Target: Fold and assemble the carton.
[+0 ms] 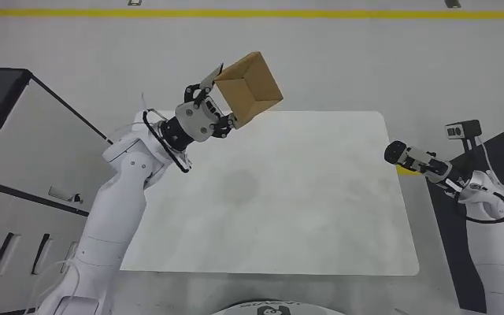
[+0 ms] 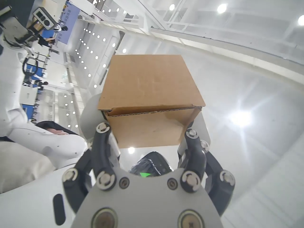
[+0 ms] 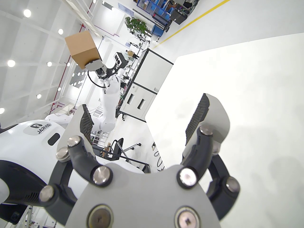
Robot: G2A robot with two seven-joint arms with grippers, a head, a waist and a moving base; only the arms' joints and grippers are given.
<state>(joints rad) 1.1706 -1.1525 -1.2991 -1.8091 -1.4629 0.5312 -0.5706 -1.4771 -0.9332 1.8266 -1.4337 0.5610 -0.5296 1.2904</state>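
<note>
Top view, carton: I see the brown open-mouthed cardboard carton (image 1: 248, 88) held in the air over the 11 o'clock corner of the white rounded table (image 1: 315, 205), its open mouth turned up toward the camera and tilted
Top view, left gripper (image 1: 218, 101): pinches the carton by its near end, and the box runs away from the fingers toward 1 o'clock
Top view, right gripper (image 1: 396, 151): hangs just off the table's 3 o'clock edge, well apart from the box, which lies toward 10 o'clock from it
Left wrist view, carton (image 2: 149, 96): sits straight ahead of the wrist, a closed panel facing me with a corrugated edge across it
Left wrist view, fingers (image 2: 102, 131): one on either side of the near end, pressed against opposite cardboard walls
Right wrist view, right gripper (image 3: 144, 115): the ribbed pads (image 3: 85, 119) are spread wide with nothing between them, and the table (image 3: 237, 84) lies beyond
Right wrist view, carton (image 3: 82, 48): small and far off, raised on the other arm with closed sides showing
Judgement: the box looks squared up, so I take the flaps as the open question
Next move: I reckon it turns on the wide gap between box and free gripper; the left arm is the nearer one, already gripping
</note>
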